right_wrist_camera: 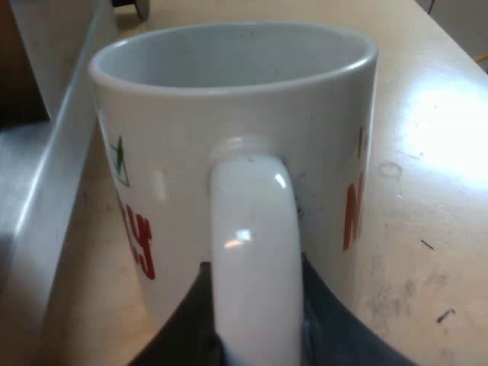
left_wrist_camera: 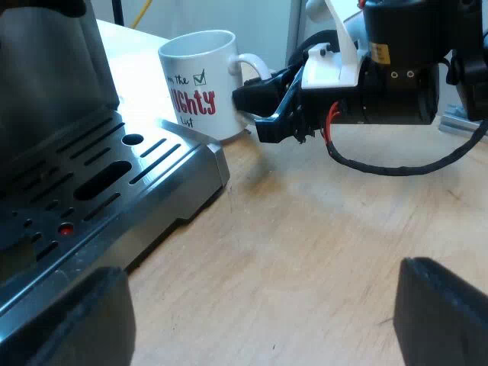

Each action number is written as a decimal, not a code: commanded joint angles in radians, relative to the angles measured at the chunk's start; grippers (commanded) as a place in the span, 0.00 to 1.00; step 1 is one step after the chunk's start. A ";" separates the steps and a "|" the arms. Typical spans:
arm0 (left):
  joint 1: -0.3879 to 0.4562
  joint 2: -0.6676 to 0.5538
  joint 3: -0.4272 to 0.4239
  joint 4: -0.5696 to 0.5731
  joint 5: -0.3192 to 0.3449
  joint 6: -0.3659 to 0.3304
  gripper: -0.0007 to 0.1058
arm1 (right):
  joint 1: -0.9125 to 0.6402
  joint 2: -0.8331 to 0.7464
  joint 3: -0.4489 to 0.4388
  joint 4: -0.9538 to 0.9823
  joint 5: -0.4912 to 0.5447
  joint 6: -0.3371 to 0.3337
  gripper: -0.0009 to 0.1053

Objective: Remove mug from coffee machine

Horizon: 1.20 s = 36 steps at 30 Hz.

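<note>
You saw the mug (left_wrist_camera: 200, 80) standing on the pale wooden surface (left_wrist_camera: 328, 236), just beside the espresso machine's drip tray (left_wrist_camera: 164, 164), its lettering partly turned away. Your right end effector (left_wrist_camera: 258, 113) clamped the handle (right_wrist_camera: 255, 252), fingertips cut off. Your left end effector (left_wrist_camera: 267, 320) hung over the surface, fingers apart.

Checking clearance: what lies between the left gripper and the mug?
Bare table, in the left wrist view; the right gripper holds the mug by its handle, and the drip tray borders the stretch.
</note>
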<state>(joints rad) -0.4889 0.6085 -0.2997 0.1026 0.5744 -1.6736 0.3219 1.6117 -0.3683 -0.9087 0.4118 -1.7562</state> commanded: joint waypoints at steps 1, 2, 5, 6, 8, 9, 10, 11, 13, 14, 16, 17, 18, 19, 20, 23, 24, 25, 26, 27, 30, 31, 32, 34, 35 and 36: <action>-0.005 0.000 -0.001 -0.004 -0.002 -0.005 0.68 | -0.004 0.008 0.001 0.086 0.013 0.014 0.01; -0.005 0.000 -0.001 -0.004 -0.002 -0.005 0.68 | -0.004 0.008 0.001 0.101 0.007 0.018 0.01; -0.005 0.000 -0.001 -0.004 -0.002 -0.005 0.68 | -0.004 0.008 0.001 0.101 0.003 0.019 0.01; -0.005 0.000 -0.001 -0.004 -0.002 -0.005 0.68 | -0.004 0.008 0.001 0.101 0.003 0.019 0.01; -0.005 0.000 -0.001 -0.004 -0.002 -0.005 0.68 | -0.004 0.008 0.001 0.101 0.003 0.019 0.01; -0.005 0.000 -0.001 -0.004 -0.002 -0.005 0.68 | -0.004 0.008 0.001 0.104 -0.004 0.019 0.01; -0.005 0.000 -0.001 -0.004 -0.002 -0.005 0.68 | -0.004 0.008 0.001 0.105 -0.007 0.019 0.01; -0.005 0.000 -0.001 -0.004 -0.002 -0.005 0.68 | -0.004 0.008 0.001 0.105 -0.007 0.019 0.01; -0.005 0.000 -0.001 -0.004 -0.002 -0.005 0.68 | -0.004 0.008 0.001 0.105 -0.006 0.019 0.01; -0.005 0.000 -0.001 -0.004 -0.002 -0.005 0.68 | -0.004 0.008 0.001 0.105 -0.006 0.019 0.01; -0.005 0.000 -0.001 -0.004 -0.002 -0.005 0.68 | -0.004 0.008 0.001 0.105 -0.006 0.019 0.01; -0.005 0.000 -0.001 -0.004 -0.002 -0.005 0.68 | -0.004 0.008 0.001 0.109 -0.006 0.019 0.01; -0.005 0.000 -0.001 -0.004 -0.002 -0.005 0.68 | -0.004 0.008 0.001 0.110 -0.009 0.019 0.01; -0.005 0.000 -0.001 -0.004 -0.002 -0.005 0.68 | -0.004 0.008 0.001 0.110 -0.010 0.019 0.01; -0.005 0.000 -0.001 -0.004 -0.002 -0.005 0.68 | -0.004 0.008 0.001 0.110 -0.012 0.019 0.01; -0.005 0.000 -0.001 -0.004 -0.002 -0.005 0.68 | -0.004 0.008 0.001 0.110 -0.012 0.019 0.01; -0.005 0.000 -0.001 -0.004 -0.002 -0.005 0.68 | -0.004 0.006 0.001 0.110 -0.012 0.019 0.01; -0.005 0.000 -0.001 -0.004 -0.002 -0.005 0.68 | -0.004 0.006 0.001 0.113 -0.014 0.019 0.01; -0.005 0.000 -0.001 -0.004 -0.002 -0.005 0.68 | -0.004 0.006 0.001 0.113 -0.028 0.019 0.01; -0.005 0.000 -0.001 -0.004 -0.002 -0.005 0.68 | -0.004 0.006 0.001 0.113 -0.035 0.013 0.01; -0.005 0.000 -0.001 -0.004 -0.002 -0.005 0.68 | -0.004 0.006 0.001 0.113 -0.062 0.004 0.01; -0.005 0.000 -0.001 -0.004 -0.002 -0.005 0.68 | -0.004 0.006 0.001 0.113 -0.066 0.002 0.01; -0.005 0.000 -0.001 -0.004 -0.002 -0.005 0.68 | -0.004 0.006 0.001 0.113 -0.068 0.002 0.03; -0.005 0.000 -0.001 -0.004 -0.002 -0.005 0.68 | -0.004 0.006 0.001 0.113 -0.068 0.002 0.10; -0.005 0.000 -0.001 -0.004 -0.002 -0.005 0.68 | -0.004 0.006 0.001 0.113 -0.070 0.002 0.17; -0.005 0.000 -0.001 -0.004 -0.002 -0.005 0.68 | -0.004 0.004 0.001 0.113 -0.069 0.002 0.20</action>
<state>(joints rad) -0.4889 0.6085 -0.2997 0.1026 0.5744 -1.6736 0.3219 1.6117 -0.3740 -0.8493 0.3771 -1.7378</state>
